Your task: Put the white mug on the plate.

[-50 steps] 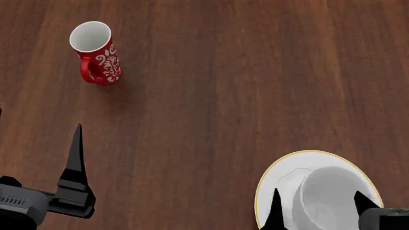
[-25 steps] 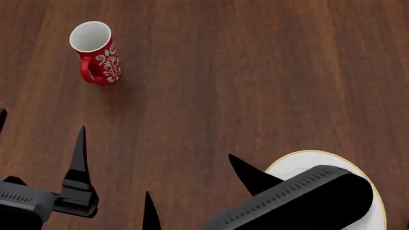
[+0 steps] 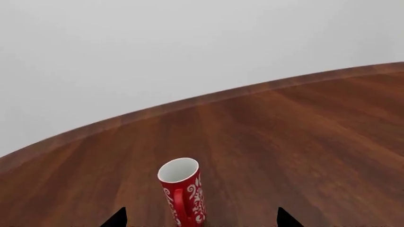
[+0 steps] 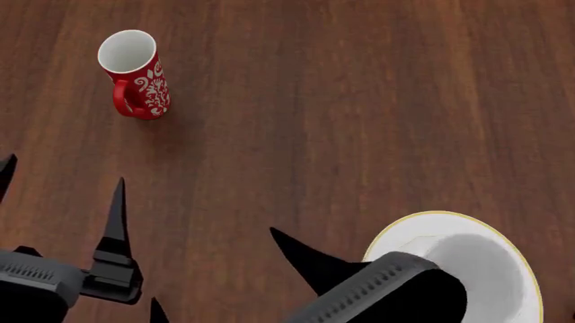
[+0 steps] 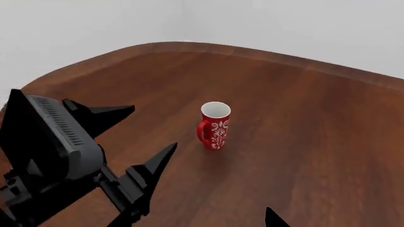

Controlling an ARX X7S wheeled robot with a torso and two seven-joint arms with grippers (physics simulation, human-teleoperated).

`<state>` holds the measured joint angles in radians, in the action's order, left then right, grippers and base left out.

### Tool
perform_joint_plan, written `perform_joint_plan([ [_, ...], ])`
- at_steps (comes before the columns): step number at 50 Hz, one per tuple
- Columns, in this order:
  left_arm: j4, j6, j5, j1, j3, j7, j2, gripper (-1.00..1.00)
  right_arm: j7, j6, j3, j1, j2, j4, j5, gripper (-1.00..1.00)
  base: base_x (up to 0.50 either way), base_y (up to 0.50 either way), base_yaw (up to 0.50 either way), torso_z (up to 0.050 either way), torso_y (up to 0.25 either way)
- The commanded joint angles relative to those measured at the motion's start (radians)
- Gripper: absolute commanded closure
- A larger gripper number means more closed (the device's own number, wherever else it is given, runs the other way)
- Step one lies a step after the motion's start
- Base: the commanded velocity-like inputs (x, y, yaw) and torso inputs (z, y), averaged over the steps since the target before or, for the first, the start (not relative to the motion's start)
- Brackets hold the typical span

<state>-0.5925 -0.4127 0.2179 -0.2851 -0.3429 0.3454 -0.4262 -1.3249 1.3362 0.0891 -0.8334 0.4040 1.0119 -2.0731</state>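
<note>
The white mug [image 4: 481,272] stands on the plate [image 4: 395,232] near the table's [image 4: 359,101] near right edge, partly hidden by the right gripper [image 4: 215,272]. Both grippers are spread open and empty; the left gripper [image 4: 58,185] is cut off. The red mug [image 4: 137,74] stands far left.

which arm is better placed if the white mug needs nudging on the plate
Right, probably: the right claw has its wrist over the plate beside the white mug; the left claw sits farther off, facing the red mug.
</note>
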Motion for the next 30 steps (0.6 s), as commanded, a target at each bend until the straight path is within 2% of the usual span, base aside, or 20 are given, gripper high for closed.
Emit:
perform_joint_plan([
  [1,0.018,0.009,0.0,-0.005,-0.006,-0.002,0.002,-1.0,-0.027,0.003,0.004,-0.008,-0.024,0.029,-0.046,-1.0,0.0,0.0,0.0,0.0,0.0],
  [6,0.039,0.025,-0.001,-0.003,-0.008,-0.004,0.005,-1.0,-0.124,0.056,-0.034,-0.006,-0.077,0.033,-0.156,-1.0,0.0,0.0,0.0,0.0,0.0],
  [14,0.051,0.028,-0.001,-0.011,-0.014,-0.006,0.008,-1.0,-0.196,0.122,-0.086,0.025,-0.129,0.031,-0.246,-1.0,0.0,0.0,0.0,0.0,0.0],
  [30,0.047,0.023,-0.001,-0.013,-0.021,-0.002,0.008,-1.0,-0.167,0.17,-0.176,0.097,-0.12,0.026,-0.258,-1.0,0.0,0.0,0.0,0.0,0.0],
])
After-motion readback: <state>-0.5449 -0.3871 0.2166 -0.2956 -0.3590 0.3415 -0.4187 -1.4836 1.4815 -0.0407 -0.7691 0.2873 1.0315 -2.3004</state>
